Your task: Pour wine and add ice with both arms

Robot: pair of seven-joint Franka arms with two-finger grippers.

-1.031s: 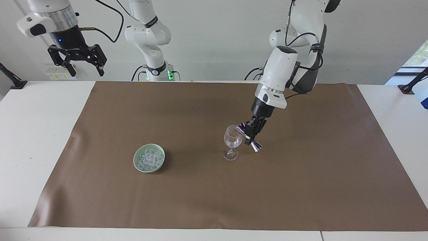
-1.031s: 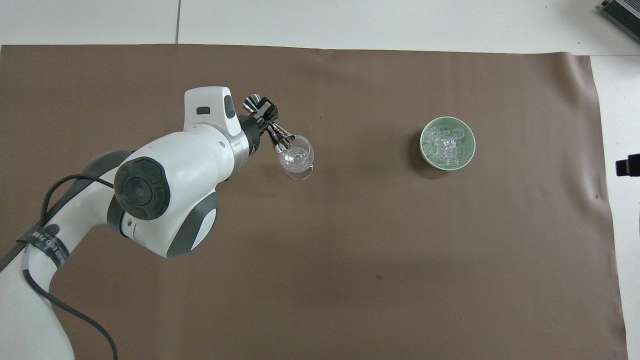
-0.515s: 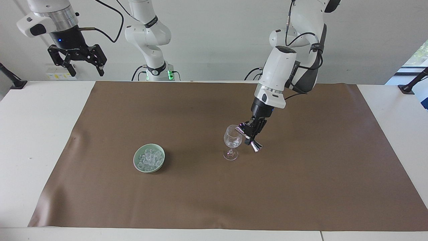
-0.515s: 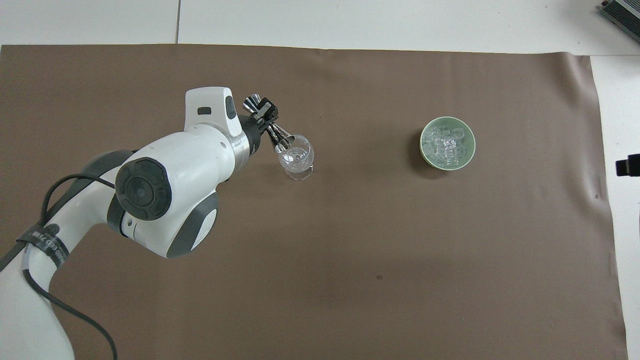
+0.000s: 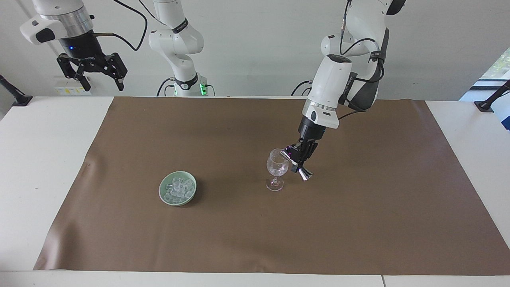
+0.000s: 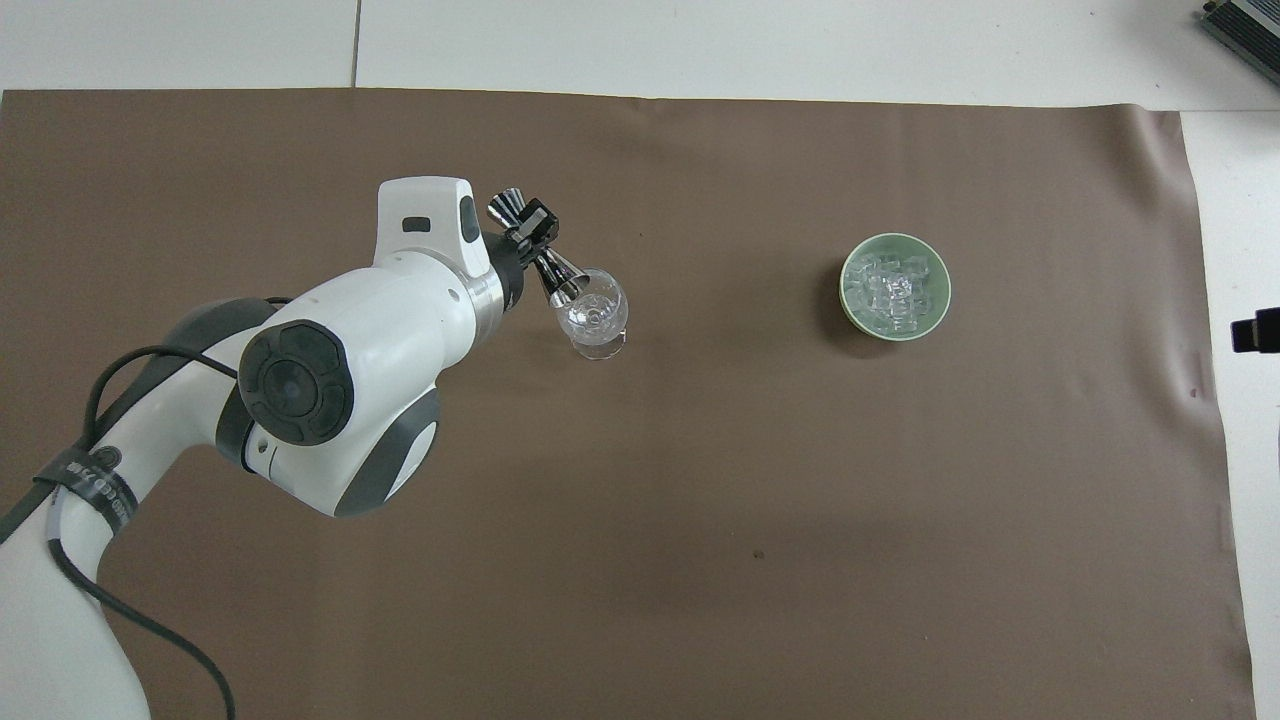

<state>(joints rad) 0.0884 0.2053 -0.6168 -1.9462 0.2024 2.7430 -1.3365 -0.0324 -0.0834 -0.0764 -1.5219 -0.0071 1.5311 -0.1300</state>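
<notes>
Facing view
Left claw [image 5: 299, 160]: clamped on a silver double-cone jigger [image 5: 296, 164], tilted, its upper cup at the rim of the wine glass [image 5: 276, 169].
Right claw [image 5: 95, 71]: waited raised above the right arm's end of the surface [image 5: 48, 159], prongs spread apart, holding nothing.
Ice [image 5: 178, 189]: heaped in a green bowl [image 5: 177, 188] on the brown mat [image 5: 358, 223], well apart from the glass, toward the right arm's end.

Overhead view
Left claw [image 6: 527, 240]: gripped the jigger [image 6: 538, 248] at its waist, one cup over the glass [image 6: 594, 318].
Ice [image 6: 894, 290]: lay in the bowl [image 6: 894, 286].
Right claw: only a dark tip showed at the edge.
</notes>
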